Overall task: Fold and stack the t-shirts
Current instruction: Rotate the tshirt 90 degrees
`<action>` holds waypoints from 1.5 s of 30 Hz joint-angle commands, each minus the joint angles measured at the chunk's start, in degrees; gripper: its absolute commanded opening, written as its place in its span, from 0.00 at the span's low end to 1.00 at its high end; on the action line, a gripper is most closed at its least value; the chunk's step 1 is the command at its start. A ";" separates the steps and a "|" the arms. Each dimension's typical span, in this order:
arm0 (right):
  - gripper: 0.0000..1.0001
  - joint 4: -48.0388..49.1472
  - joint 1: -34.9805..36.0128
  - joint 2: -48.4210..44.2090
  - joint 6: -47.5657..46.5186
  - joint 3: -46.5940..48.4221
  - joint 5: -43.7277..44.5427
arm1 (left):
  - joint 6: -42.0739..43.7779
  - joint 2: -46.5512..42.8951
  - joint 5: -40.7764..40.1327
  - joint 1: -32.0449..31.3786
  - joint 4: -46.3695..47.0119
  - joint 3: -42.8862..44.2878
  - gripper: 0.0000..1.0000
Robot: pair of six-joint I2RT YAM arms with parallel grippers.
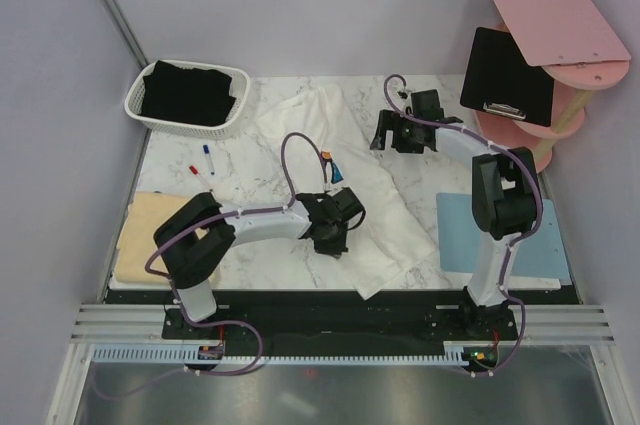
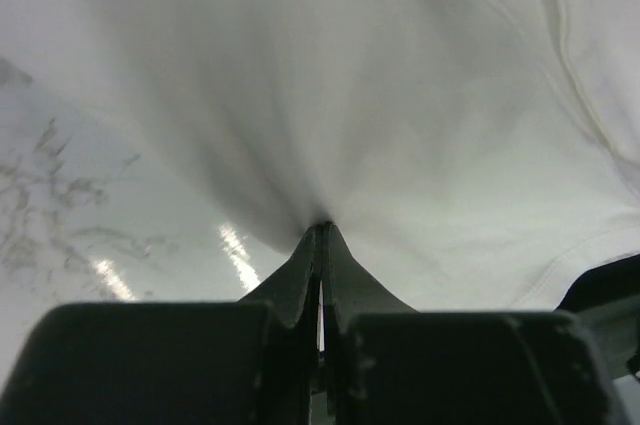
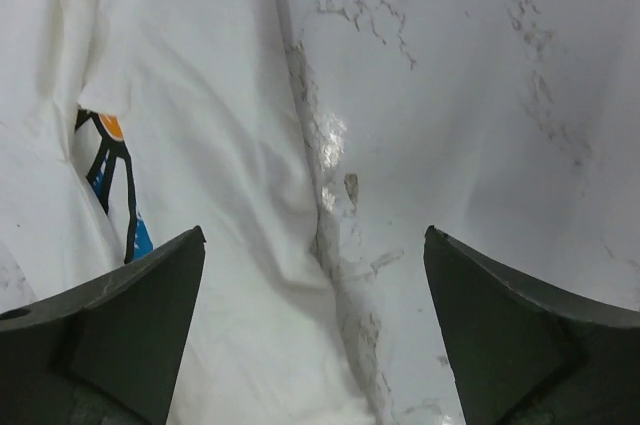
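A white t-shirt (image 1: pixel 365 190) lies spread and rumpled on the marble table, a bit of its coloured print (image 3: pixel 110 170) showing. My left gripper (image 1: pixel 330 237) is shut on a pinch of its cloth (image 2: pixel 400 95) near the shirt's left edge, the fabric tenting up from the fingertips (image 2: pixel 322 230). My right gripper (image 1: pixel 382 133) is open and empty, hovering over the shirt's far right edge (image 3: pixel 300 195), which runs between its fingers (image 3: pixel 130 315). A black t-shirt (image 1: pixel 188 93) lies in the basket. A pale yellow t-shirt (image 1: pixel 150 230) lies folded at the left.
A white basket (image 1: pixel 140 110) stands at the back left. Two pens (image 1: pixel 205 160) lie near it. A light-blue mat (image 1: pixel 520 245) lies at the right front. A black clipboard (image 1: pixel 505 75) rests on a pink round stand (image 1: pixel 560 15) at the back right.
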 commanded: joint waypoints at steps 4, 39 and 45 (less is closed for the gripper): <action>0.98 15.06 0.25 8.57 5.30 7.64 -9.66 | 3.44 -10.04 -4.14 -0.23 -16.20 -5.89 0.02; 0.01 15.96 5.09 41.90 17.08 46.51 -4.32 | 4.94 -36.16 -19.96 0.30 -29.04 6.85 0.56; 0.00 15.70 1.14 38.56 16.99 43.26 -1.15 | 5.29 -33.44 -17.06 0.30 -25.44 4.30 0.63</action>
